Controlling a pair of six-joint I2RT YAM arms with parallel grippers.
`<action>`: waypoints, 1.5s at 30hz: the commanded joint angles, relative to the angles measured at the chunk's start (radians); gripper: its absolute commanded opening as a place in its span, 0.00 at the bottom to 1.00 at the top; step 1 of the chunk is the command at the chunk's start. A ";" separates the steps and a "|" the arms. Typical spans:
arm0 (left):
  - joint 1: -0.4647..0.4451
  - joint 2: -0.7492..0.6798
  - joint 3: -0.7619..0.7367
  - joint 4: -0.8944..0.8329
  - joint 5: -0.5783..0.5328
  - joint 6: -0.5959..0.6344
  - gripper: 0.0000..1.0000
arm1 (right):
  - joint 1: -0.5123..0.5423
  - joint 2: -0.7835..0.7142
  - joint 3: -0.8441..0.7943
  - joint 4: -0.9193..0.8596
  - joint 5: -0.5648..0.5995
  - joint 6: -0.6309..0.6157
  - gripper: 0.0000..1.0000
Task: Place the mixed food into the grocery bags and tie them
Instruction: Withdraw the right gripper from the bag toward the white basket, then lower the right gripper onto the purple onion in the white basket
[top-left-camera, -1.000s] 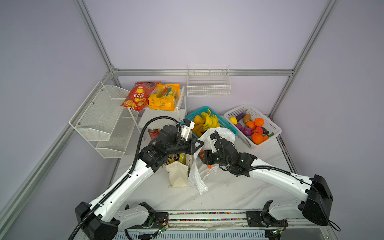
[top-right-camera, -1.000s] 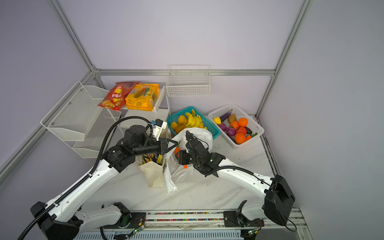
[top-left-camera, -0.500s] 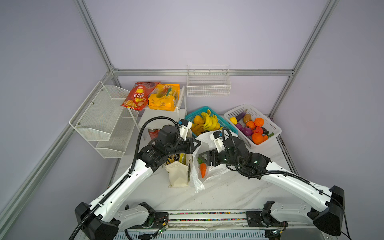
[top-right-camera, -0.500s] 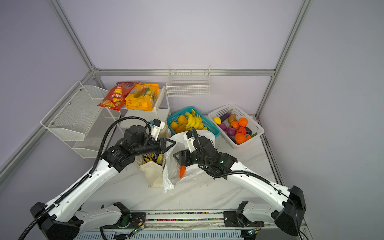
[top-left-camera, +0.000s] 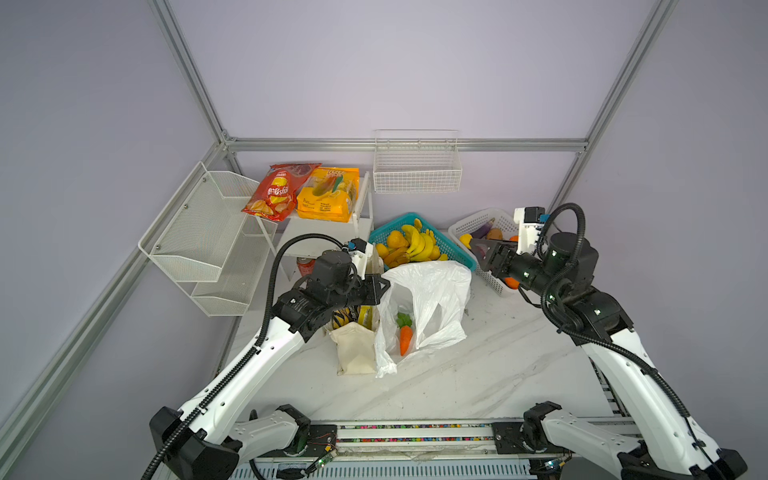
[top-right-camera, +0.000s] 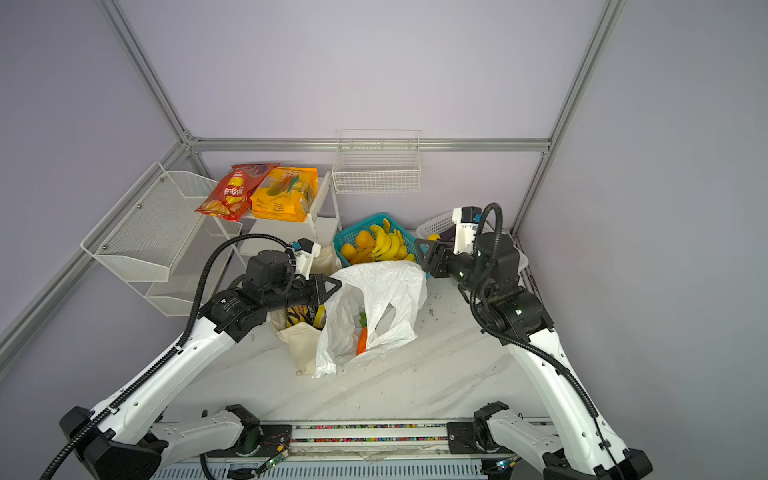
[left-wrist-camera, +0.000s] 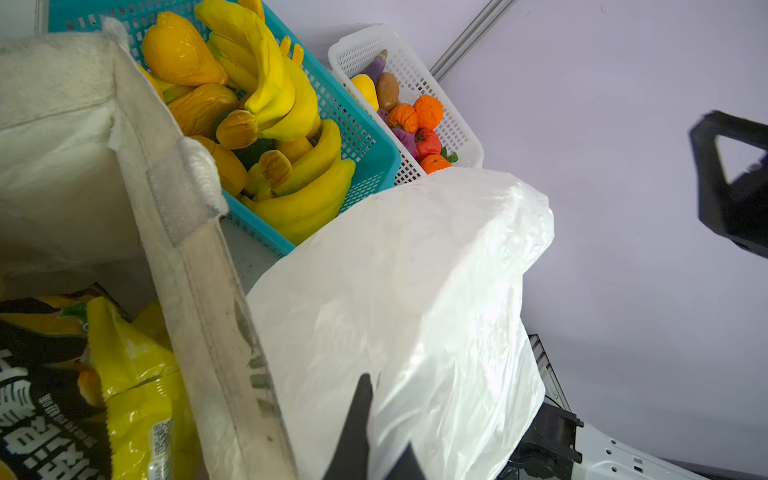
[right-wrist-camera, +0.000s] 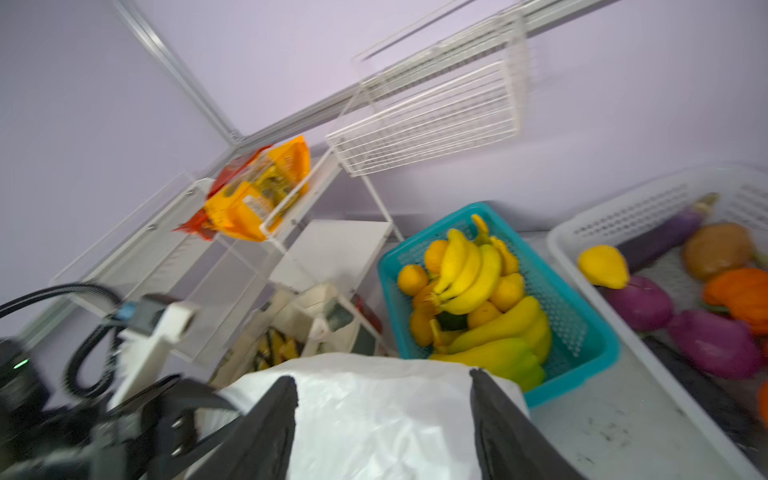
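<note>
L gripper (top-left-camera: 380, 288) clamped on white plastic bag (top-left-camera: 440, 291) rim; R gripper (top-left-camera: 478, 253) open, empty, near white basket (top-left-camera: 469, 221), worktop (top-left-camera: 478, 374) back-right. Next: grasp eggplant (left-wrist-camera: 376, 68) mid-body, drop beside toy carrot (top-left-camera: 405, 338).

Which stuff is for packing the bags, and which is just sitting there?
For the job: white plastic bag, canvas tote, toy carrot, bananas, black chip bag, yellow snack packet, eggplant.
Just lying about: red chip bag, orange-yellow packet, wire wall basket.

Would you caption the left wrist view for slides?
The left pincer pinches the white plastic bag beside the snack-filled canvas tote.
</note>
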 joint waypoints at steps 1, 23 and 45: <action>0.006 -0.019 0.016 0.024 0.014 0.035 0.00 | -0.142 0.140 0.019 -0.021 0.064 -0.047 0.69; 0.012 0.028 0.010 0.087 0.063 0.069 0.00 | -0.283 0.959 0.413 -0.163 0.340 -0.172 0.79; 0.014 0.043 0.017 0.087 0.049 0.075 0.00 | -0.282 1.138 0.479 -0.234 0.286 -0.222 0.75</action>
